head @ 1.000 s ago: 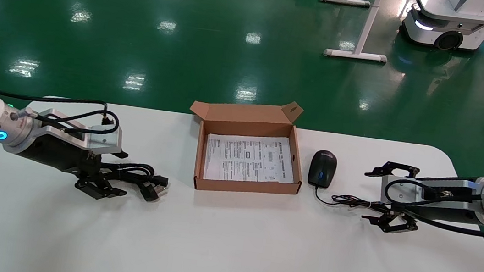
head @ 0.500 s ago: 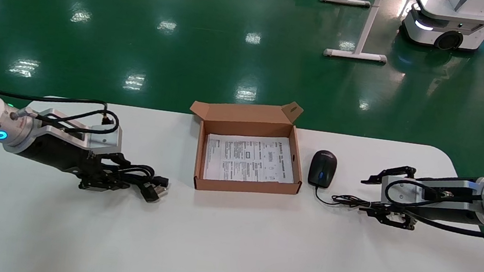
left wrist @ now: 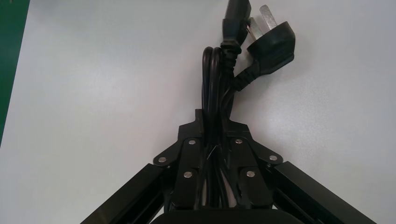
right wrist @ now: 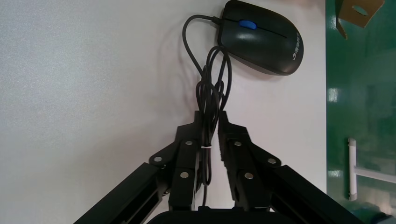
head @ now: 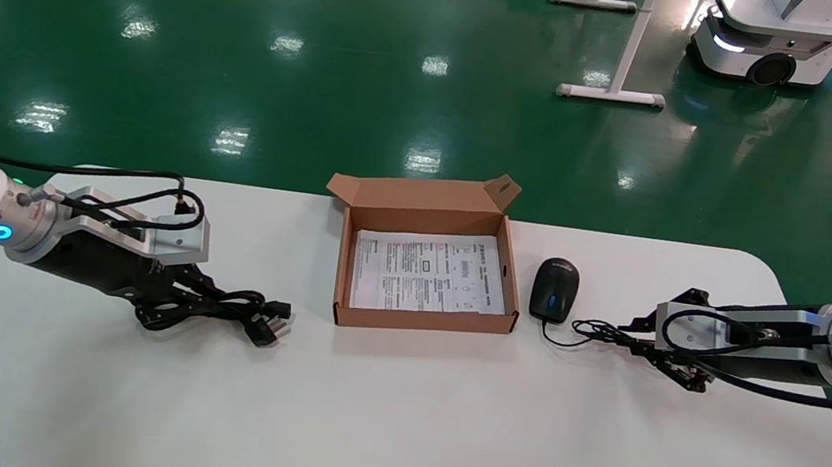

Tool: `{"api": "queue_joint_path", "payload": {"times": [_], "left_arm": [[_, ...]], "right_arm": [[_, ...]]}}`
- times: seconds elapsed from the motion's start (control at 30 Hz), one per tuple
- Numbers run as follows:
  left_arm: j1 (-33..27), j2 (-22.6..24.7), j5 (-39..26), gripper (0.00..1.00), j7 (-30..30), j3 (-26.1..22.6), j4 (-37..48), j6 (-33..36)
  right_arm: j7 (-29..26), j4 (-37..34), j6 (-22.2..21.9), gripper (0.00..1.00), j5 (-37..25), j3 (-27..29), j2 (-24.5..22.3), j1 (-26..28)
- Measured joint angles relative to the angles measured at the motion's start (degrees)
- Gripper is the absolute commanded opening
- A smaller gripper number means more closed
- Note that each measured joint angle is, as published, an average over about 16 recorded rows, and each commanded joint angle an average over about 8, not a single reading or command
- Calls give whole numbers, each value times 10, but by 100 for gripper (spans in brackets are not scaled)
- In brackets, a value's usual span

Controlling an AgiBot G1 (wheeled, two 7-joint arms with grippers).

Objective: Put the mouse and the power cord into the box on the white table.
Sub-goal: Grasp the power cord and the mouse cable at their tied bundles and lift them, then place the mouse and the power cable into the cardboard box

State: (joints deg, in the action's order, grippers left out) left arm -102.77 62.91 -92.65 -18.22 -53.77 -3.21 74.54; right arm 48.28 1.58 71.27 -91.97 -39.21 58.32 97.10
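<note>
head view: left hand [head: 173, 303] clenched around the power cord [head: 236, 309] left of the box [head: 427, 271]; right hand [head: 667, 352] pinches the cable of the mouse [head: 554, 289], just right of the box, all on the white counter [head: 393, 421].

The white table [head: 393, 421] has rounded corners and stands on a green floor [head: 248, 46]. On it, around the middle toward the far edge, sits the box [head: 420, 325], lid flap open. Just right of the box lies the mouse [head: 554, 289], its thin cable trailing right. Well left of the box lies the power cord [head: 232, 310], plug toward the box.
</note>
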Motion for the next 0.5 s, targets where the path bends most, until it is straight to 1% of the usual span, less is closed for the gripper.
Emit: {"api": "queue_joint_path", "payload": {"times": [0.3, 0.5], "left_arm": [[-10, -10, 16, 0, 11, 11, 3, 32], [-31, -27, 55, 0, 38, 37, 14, 79]], "right_arm": [[1, 5, 5, 0, 3, 2, -8, 11], [-7, 14, 14, 0, 11, 8, -18, 36]]}}
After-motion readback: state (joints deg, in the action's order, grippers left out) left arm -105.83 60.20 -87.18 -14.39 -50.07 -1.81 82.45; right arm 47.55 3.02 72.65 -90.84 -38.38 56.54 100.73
